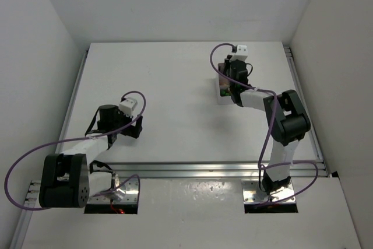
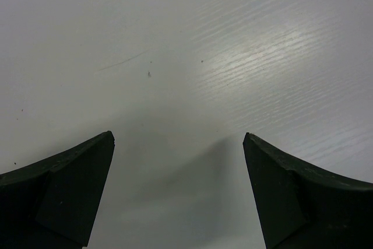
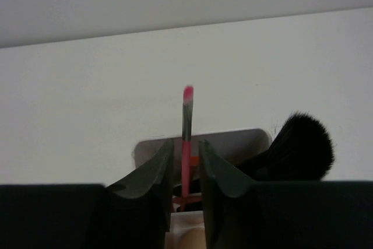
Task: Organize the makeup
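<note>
A thin pink makeup brush stands upright between the fingers of my right gripper [image 3: 186, 140], with a narrow gap on each side, so the jaws are slightly open and not pressing it. Its lower end goes down into the white box [image 3: 233, 144]. A black brush [image 3: 303, 144] leans in the box to the right, and a beige sponge [image 3: 187, 238] shows below the fingers. From above, my right gripper [image 1: 228, 87] hangs over the box [image 1: 221, 96] at the back right and hides part of its contents. My left gripper [image 2: 178, 135] is wide open over bare table, holding nothing.
The left arm [image 1: 131, 126] rests low at the table's left middle. White walls close in the table on three sides, and a metal rail [image 1: 204, 170] runs along the near edge. The left wrist view shows only white tabletop [image 2: 186, 56].
</note>
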Controlling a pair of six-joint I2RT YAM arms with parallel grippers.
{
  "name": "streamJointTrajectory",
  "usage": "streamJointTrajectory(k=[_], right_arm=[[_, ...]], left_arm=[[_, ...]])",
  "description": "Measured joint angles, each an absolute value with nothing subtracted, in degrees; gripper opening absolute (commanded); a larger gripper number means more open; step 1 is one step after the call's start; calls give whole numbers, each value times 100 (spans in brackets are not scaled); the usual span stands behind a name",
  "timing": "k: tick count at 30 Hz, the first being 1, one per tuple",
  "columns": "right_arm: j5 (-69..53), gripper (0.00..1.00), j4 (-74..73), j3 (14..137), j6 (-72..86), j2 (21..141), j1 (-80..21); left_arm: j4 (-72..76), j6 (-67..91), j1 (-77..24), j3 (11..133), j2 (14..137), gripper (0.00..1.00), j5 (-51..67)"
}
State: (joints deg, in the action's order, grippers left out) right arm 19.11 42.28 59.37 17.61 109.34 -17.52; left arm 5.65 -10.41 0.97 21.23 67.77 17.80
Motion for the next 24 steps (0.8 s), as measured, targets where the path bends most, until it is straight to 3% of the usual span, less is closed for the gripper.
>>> streamJointTrajectory(k=[3, 7, 16, 20, 24], right_arm=[[1868, 48, 4209, 5937, 1855, 11017, -1737], [1769, 67, 4250, 5922, 1848, 11006, -1737], [2036, 93, 3981, 5594, 1315, 9644, -1680], [1861, 100, 2029, 6475, 1352, 8923, -1245], [1538, 100, -458, 7942, 1450, 8864, -395]], left_arm=[[561, -1044, 97, 2154, 6777, 99, 1787], [554, -1044, 97, 2161, 6777, 99, 1793], [580, -1020, 97, 2161, 6777, 99, 1809], [744, -832, 97, 2121, 6740, 99, 1833], [1020, -521, 97, 1898, 6619, 99, 1859]])
